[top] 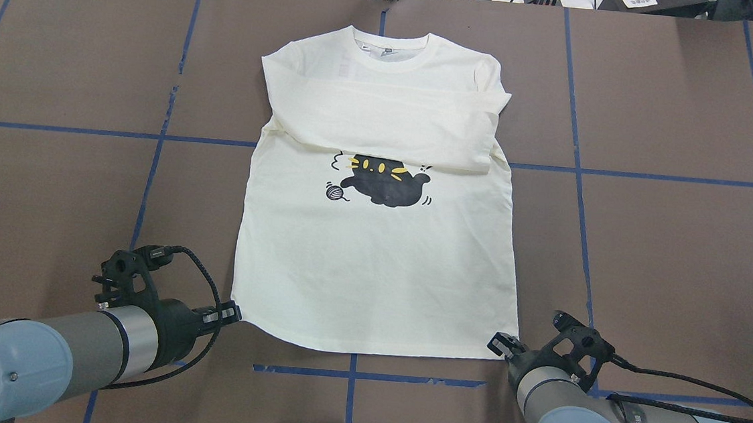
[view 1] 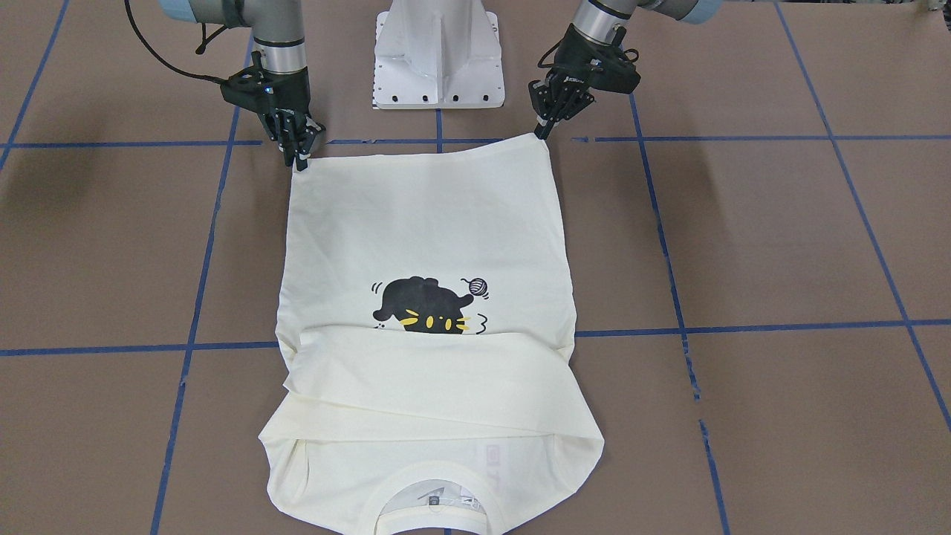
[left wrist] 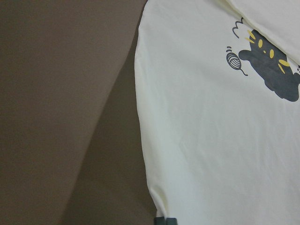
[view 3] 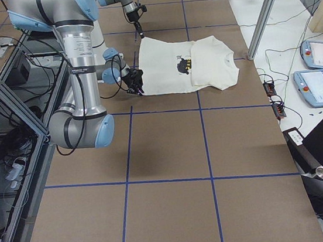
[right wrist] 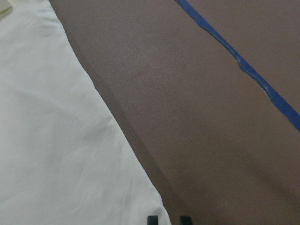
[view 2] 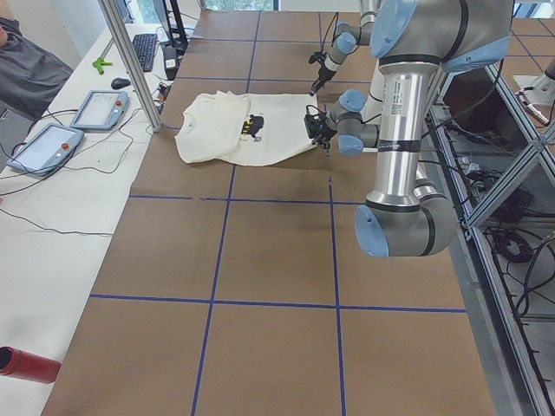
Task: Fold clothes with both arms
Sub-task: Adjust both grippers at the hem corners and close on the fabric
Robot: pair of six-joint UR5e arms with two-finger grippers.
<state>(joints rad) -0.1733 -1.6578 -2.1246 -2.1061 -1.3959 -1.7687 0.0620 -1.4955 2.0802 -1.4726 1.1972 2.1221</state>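
The cream T-shirt lies on the brown table with its near left hem corner lifted, cat graphic up, collar far from me and both sleeves folded across the chest. My left gripper sits at the hem's near left corner. In the left wrist view its fingertips are together right at the cloth's corner, shut on the T-shirt. My right gripper is at the near right hem corner. In the right wrist view its two tips stand slightly apart, with the corner of the T-shirt just ahead of them.
The white pedestal base stands between the arms at the table's near edge. Blue tape lines grid the brown surface. A side bench with two teach pendants runs along the far edge, and a person's torso shows beside it.
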